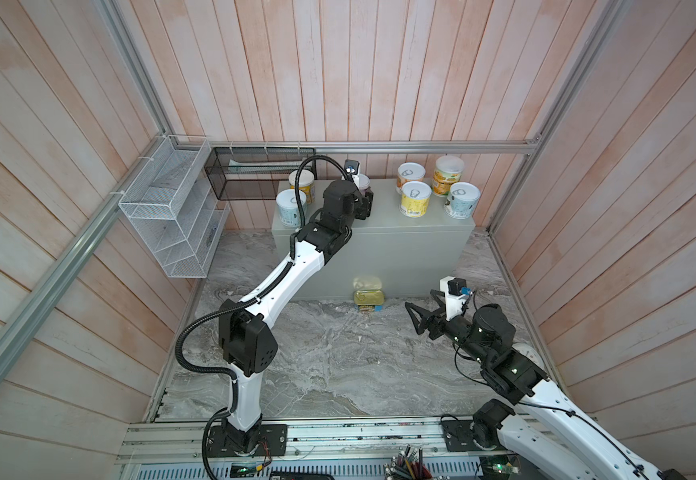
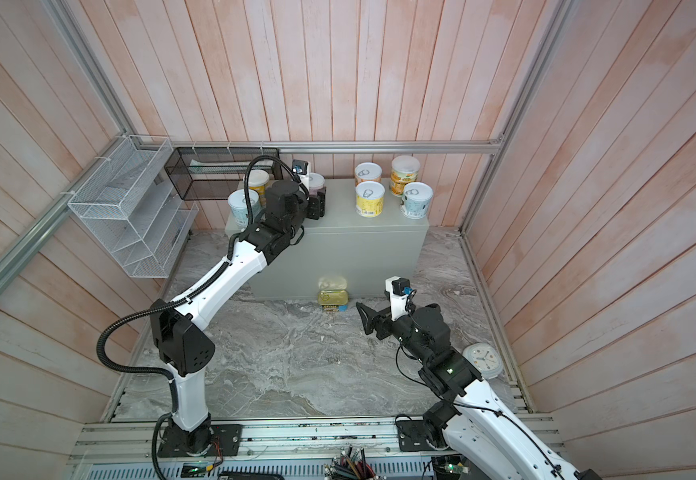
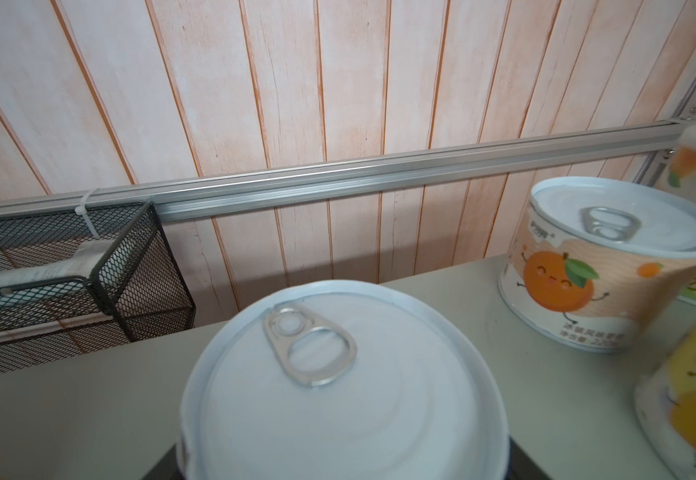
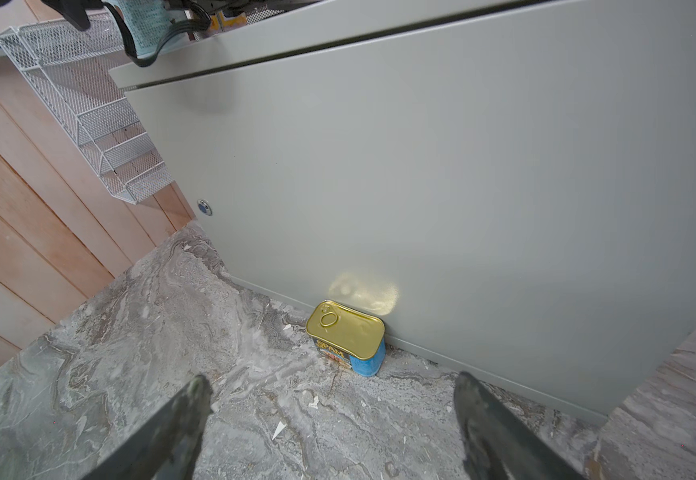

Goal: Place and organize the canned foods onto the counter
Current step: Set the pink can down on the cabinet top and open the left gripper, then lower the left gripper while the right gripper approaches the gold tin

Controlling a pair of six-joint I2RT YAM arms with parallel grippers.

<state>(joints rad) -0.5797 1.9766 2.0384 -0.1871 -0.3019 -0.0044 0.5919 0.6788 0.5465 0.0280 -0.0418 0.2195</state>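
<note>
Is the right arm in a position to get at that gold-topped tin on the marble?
Probably yes. The right gripper is open and aimed at the gold-topped tin, with only bare marble between them. The tin stands against the counter front, which might crowd the grip.

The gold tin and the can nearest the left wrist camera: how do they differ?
The tin is rectangular, the can round. The tin's top is gold, the can's whitish. The tin stands on the marble by the front of the counter; the can is up at its top. Both are upright, with pull tabs.
</note>
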